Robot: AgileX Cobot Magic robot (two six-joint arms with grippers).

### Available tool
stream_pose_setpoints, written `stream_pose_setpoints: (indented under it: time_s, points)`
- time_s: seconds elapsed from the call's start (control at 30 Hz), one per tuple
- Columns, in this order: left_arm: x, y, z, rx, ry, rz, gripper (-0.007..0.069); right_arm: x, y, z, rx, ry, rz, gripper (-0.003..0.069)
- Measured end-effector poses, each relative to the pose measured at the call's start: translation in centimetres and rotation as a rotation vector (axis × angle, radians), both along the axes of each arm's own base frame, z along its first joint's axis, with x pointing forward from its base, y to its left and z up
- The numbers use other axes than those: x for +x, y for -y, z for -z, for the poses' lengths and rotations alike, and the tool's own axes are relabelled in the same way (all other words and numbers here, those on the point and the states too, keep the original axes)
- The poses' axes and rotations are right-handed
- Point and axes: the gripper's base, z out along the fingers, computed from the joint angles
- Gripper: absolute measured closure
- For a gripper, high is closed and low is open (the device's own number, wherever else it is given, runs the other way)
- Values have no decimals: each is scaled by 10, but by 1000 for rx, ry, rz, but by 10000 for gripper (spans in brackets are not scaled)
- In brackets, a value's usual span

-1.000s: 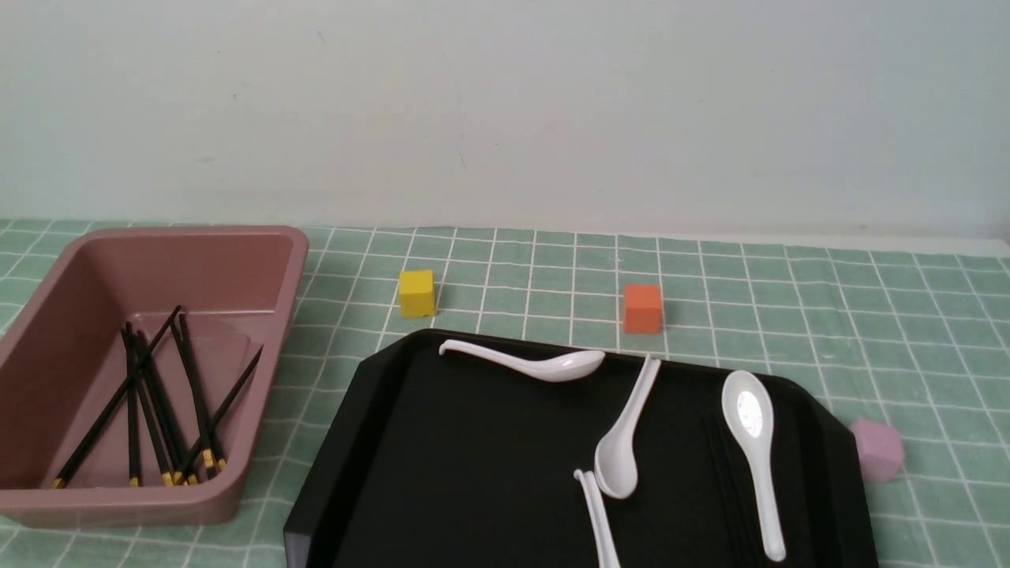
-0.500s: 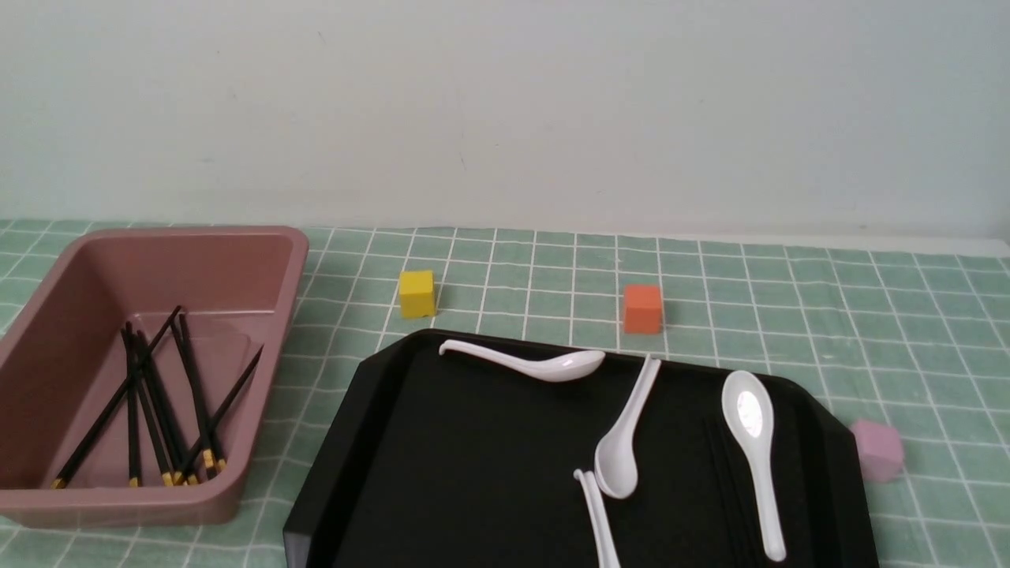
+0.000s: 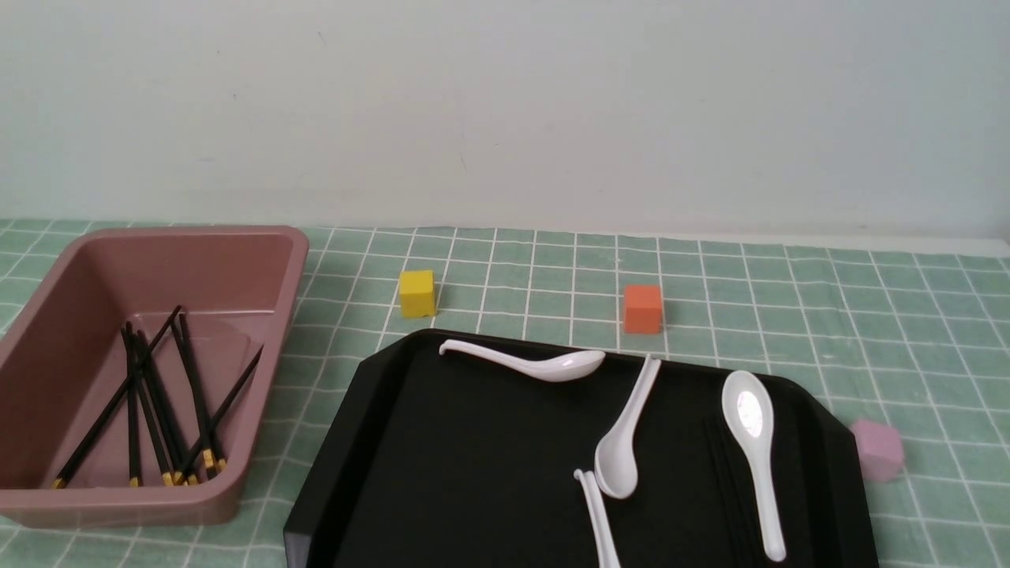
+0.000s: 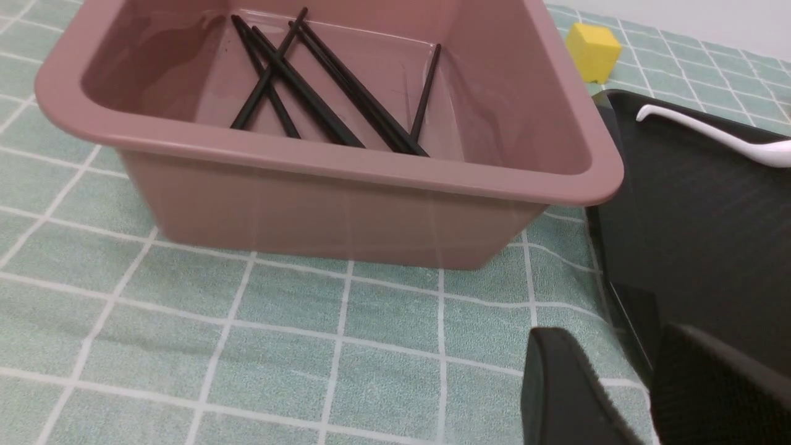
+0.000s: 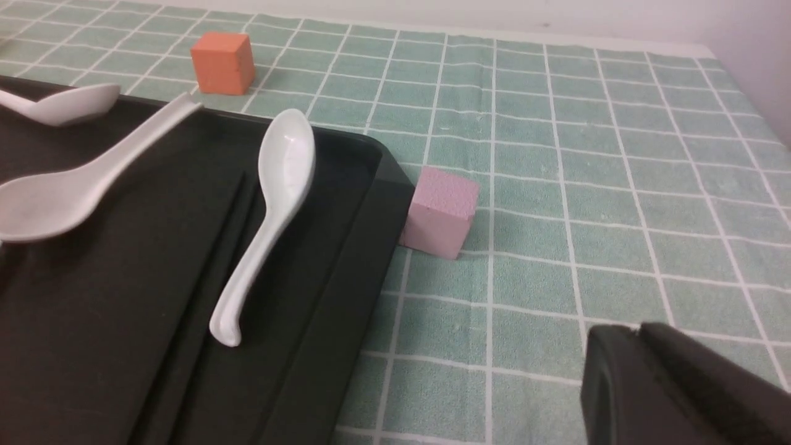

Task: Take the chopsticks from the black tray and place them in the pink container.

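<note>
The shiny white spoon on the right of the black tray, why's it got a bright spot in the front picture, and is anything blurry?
Front view: glare, probably lamp or window light, whitens the bowl of the white ceramic spoon. Left wrist view: the dark pincer looks soft, the grid cloth sharper.

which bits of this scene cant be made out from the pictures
- Near side of the black tray: cut off by the front view's bottom edge.
- Banded ends of the chopsticks in the bin: hidden behind its near wall in the left wrist view.
- Near ends of both chopsticks on the tray: cut off by the right wrist view's bottom edge.
- Left end effector: absent from the front view.
</note>
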Motion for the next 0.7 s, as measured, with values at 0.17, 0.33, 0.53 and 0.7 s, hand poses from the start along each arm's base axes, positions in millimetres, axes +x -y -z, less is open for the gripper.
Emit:
stream_pose_setpoints:
  time_s: [0.17, 0.33, 0.53, 0.7]
  points:
    - [0, 0, 0, 0, 0, 0, 386, 0, 0, 0, -2, 0, -1, 589]
    - [0, 0, 0, 0, 0, 0, 386, 0, 0, 0, -2, 0, -1, 588]
    - [0, 0, 0, 0, 0, 0, 386, 0, 0, 0, -2, 0, -1, 588]
    - [0, 0, 0, 0, 0, 0, 386, 0, 0, 0, -2, 0, -1, 587]
